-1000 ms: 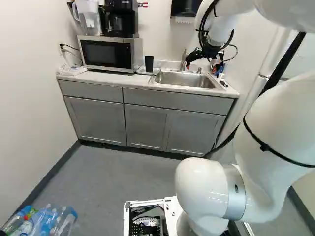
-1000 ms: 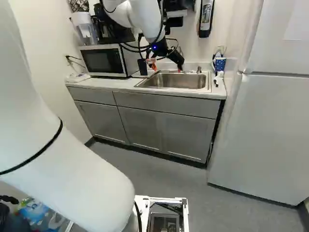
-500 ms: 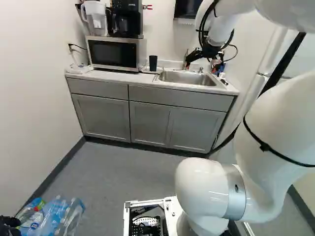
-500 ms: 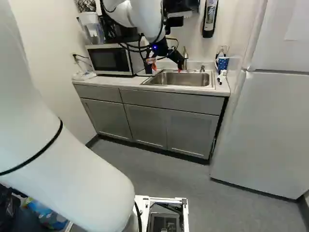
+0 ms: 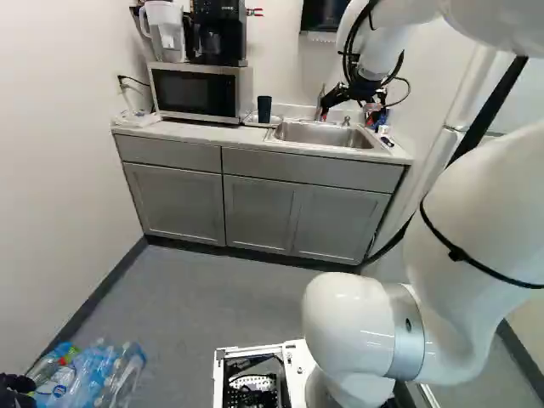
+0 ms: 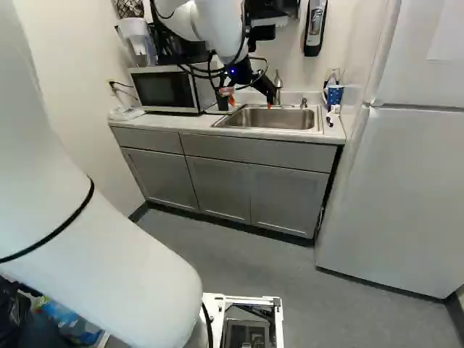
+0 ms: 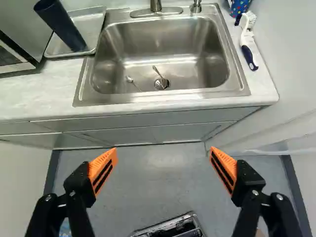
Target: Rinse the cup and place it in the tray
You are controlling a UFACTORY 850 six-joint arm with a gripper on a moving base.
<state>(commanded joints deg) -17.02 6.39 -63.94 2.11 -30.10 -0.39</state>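
Spatial relation at the sink. Dark cup, tall and slender: on the tray just beside the sink, on the microwave side, long axis upright. Gripper, on the single arm: spread wide and empty, in the air on the near side of the sink, well apart from the dark cup. Direction from gripper to dark cup: ahead, past the front edge of the sink and off toward the microwave side, hence nearer the finger on that side. Patterned blue cup, beyond the opposite side of the sink, near a brush: the likelier target, by judgement. Rinsing of the dark cup: impossible to tell; placement: possibly complete. With rinsing of the patterned cup due: probably sideways travel first, then a level approach to the upright wall, tipping the chief risk; otherwise, withdrawal from the sink.
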